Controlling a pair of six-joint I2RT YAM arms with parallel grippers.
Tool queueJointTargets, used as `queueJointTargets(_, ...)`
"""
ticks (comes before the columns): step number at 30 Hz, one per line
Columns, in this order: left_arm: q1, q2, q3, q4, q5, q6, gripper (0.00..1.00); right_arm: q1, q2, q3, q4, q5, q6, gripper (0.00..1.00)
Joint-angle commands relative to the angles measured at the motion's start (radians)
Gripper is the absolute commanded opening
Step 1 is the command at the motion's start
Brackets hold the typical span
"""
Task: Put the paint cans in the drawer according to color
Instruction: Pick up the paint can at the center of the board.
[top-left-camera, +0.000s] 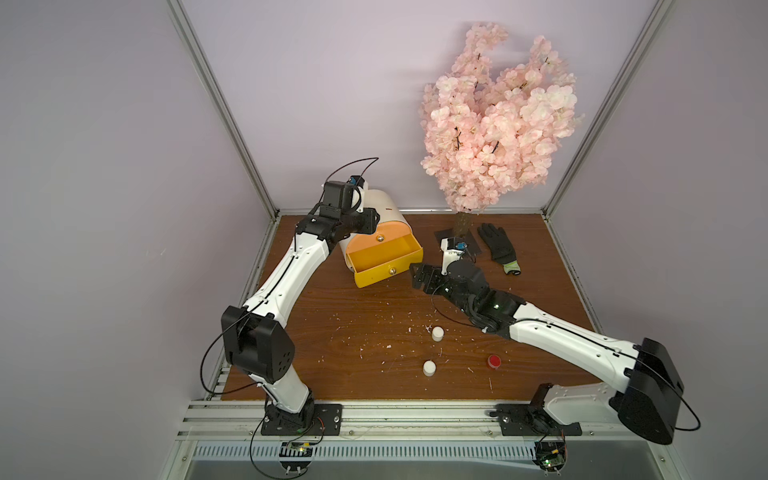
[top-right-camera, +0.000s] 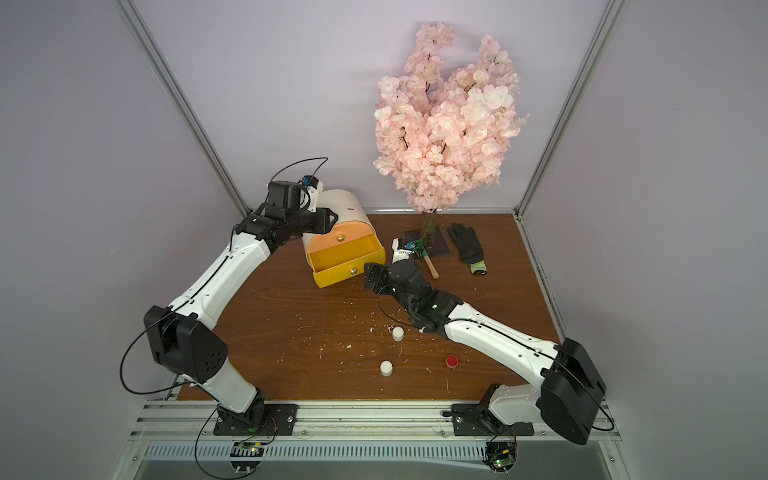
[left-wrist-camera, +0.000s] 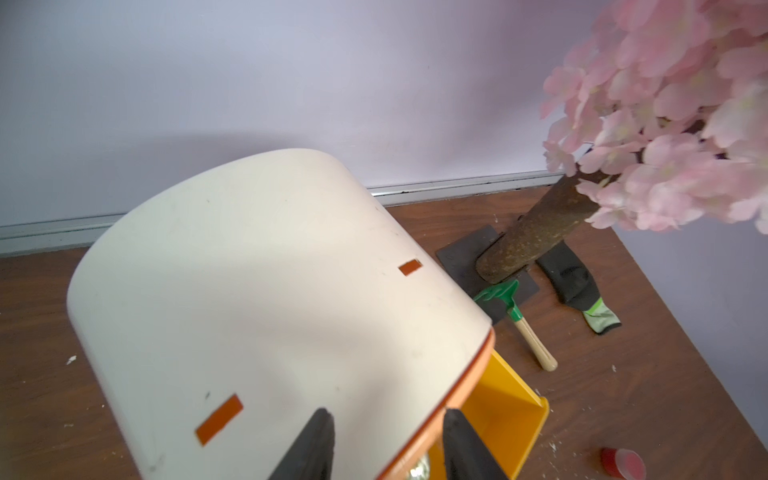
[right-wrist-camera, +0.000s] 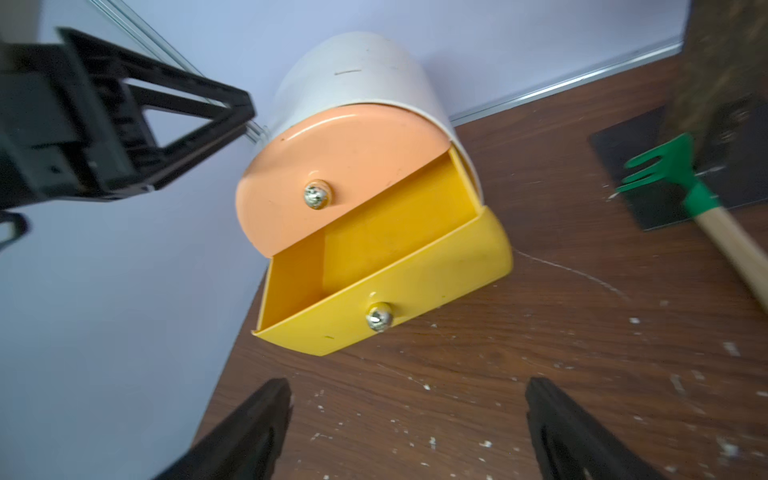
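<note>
Wooden surface (right-wrist-camera: 540, 332): your right gripper (right-wrist-camera: 409, 384), jaws wide apart, faces the pulled-out yellow drawer (right-wrist-camera: 415, 282); left gripper (left-wrist-camera: 386, 413), parted, overhangs the cabinet (left-wrist-camera: 249, 270).

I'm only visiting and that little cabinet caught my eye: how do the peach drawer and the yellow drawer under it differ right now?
The peach drawer is pushed shut, while the yellow drawer is pulled out and what shows of its inside looks empty. The peach drawer's front is a half-round dome; the yellow drawer's front is a wide curved band. Both carry a shiny knob in the middle of the front.
</note>
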Motion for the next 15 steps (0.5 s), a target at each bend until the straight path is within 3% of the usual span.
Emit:
queueJointTargets(1,-0.035,-0.094,-0.047,-0.047,0.025,0.029,0.49,-0.025,-0.074,-0.026,-0.206,0.095,-0.048,0.99)
queueJointTargets(8,-0.208,-0.278,-0.225,-0.052,-0.025,0.081,0.44,-0.149,-0.2,-0.12,-0.287,0.034,-0.015,0.99)
queueJointTargets(15,-0.451,-0.364,-0.421,-0.087,-0.179,0.091,0.39,-0.248,-0.217,-0.148,-0.356,0.012,-0.002,0.99)
